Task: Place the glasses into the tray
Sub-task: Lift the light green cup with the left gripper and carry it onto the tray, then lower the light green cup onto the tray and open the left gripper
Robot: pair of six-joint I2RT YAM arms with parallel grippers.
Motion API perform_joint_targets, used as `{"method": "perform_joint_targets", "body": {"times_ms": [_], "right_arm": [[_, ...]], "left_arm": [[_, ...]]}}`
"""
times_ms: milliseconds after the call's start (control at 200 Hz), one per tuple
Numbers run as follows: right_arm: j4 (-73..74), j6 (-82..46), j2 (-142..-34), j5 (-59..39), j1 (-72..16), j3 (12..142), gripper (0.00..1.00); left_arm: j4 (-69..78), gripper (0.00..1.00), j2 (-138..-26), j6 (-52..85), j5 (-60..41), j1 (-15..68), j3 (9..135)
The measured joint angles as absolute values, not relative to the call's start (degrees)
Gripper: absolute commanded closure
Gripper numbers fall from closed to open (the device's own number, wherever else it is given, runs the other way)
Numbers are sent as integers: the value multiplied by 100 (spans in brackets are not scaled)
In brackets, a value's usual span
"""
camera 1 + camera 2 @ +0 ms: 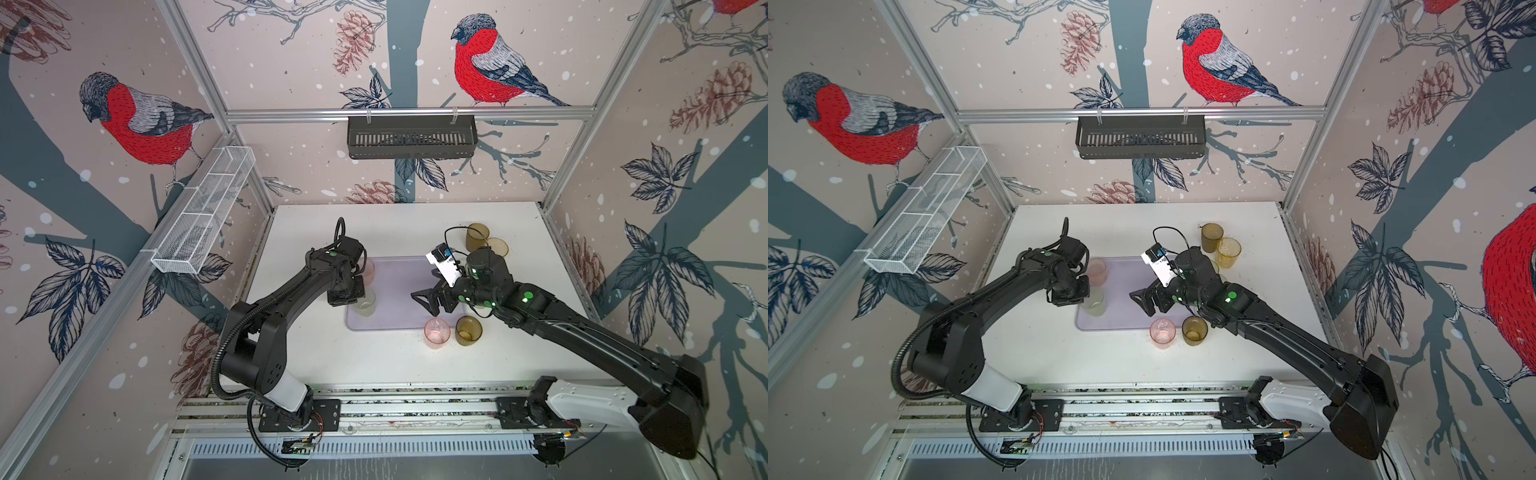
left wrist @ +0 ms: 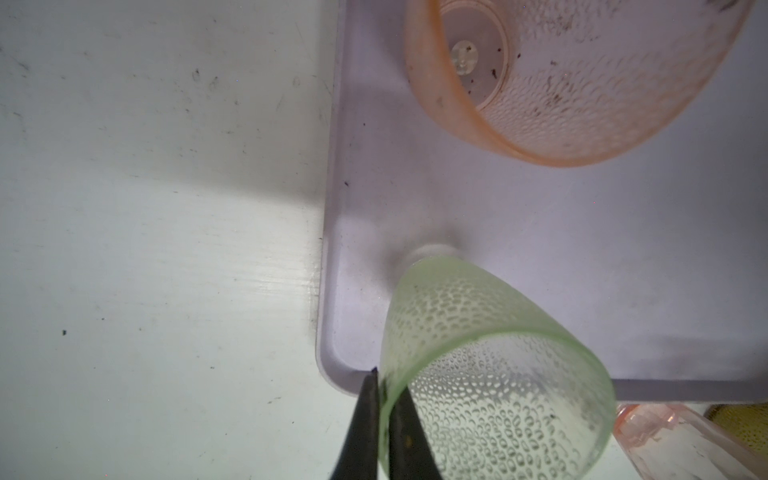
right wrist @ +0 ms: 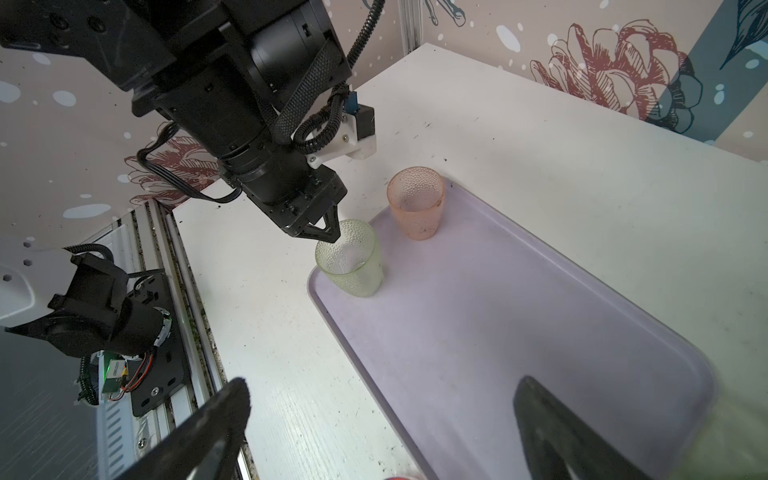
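- The left gripper (image 3: 331,237) is clamped on the rim wall of the pale green glass (image 3: 353,266), with one finger inside the cup and one outside.
- That glass sits upright in the near-left corner of the tray (image 3: 540,316), just beside the low rim. Whether its base is fully down, I cannot tell.
- First risk: if the base is set on the sloping rim, the glass could rock or tip out onto the table (image 1: 316,357) once the grip lets go.
- Second risk: a pinch on a thin wall can snag, so a slanted pull-out could drag the light cup over with the inner finger.
- The pink glass (image 3: 417,203) stands in the tray close by, apart from the green one, and a sideways swing of the left gripper could knock it.
- The right gripper (image 1: 427,302) hangs over the middle of the tray, jaws wide apart and holding nothing.
- A second pink glass (image 1: 436,332) and an olive glass (image 1: 468,330) wait on the table at the tray's near edge, right beside the right arm. A low sweep there could topple them.
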State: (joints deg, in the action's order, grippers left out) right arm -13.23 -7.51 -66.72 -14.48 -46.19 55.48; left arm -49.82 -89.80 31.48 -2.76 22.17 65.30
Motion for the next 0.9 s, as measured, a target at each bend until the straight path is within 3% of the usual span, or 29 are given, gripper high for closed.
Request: {"method": "perform_joint_targets", "body": {"times_ms": [900], "right_arm": [[-1323, -753, -6663, -1450, -4598, 5537, 1]], "left_arm": [[-5037, 96, -9063, 3146, -123, 2220, 6584]]}}
